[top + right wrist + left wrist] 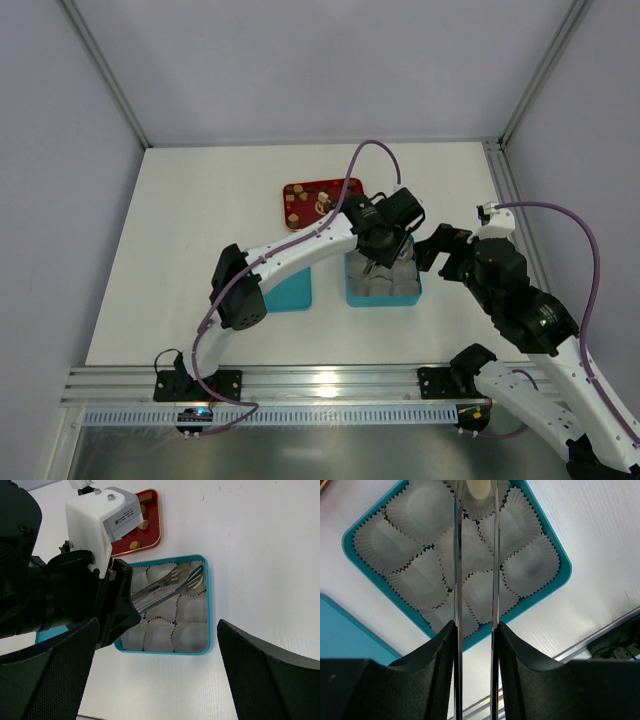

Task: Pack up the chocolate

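Several small tan and brown chocolate pieces (322,200) lie on the red tray (300,190) behind the teal box (383,298). The box holds pale crinkled paper cups (420,510). My left gripper (475,625) is shut on a pair of metal tongs (458,580), which reach over the box. A cream chocolate piece (477,487) sits between the tong tips, above a far cup. In the right wrist view the tongs (170,582) point into the box (207,605), with the tray (150,525) beyond. My right gripper (157,625) hangs open to the right of the box, holding nothing.
A second teal piece, like a lid (290,290), lies left of the box under the left arm. The right arm's wrist (445,250) is close beside the box's right wall. An aluminium rail (320,385) runs along the near table edge.
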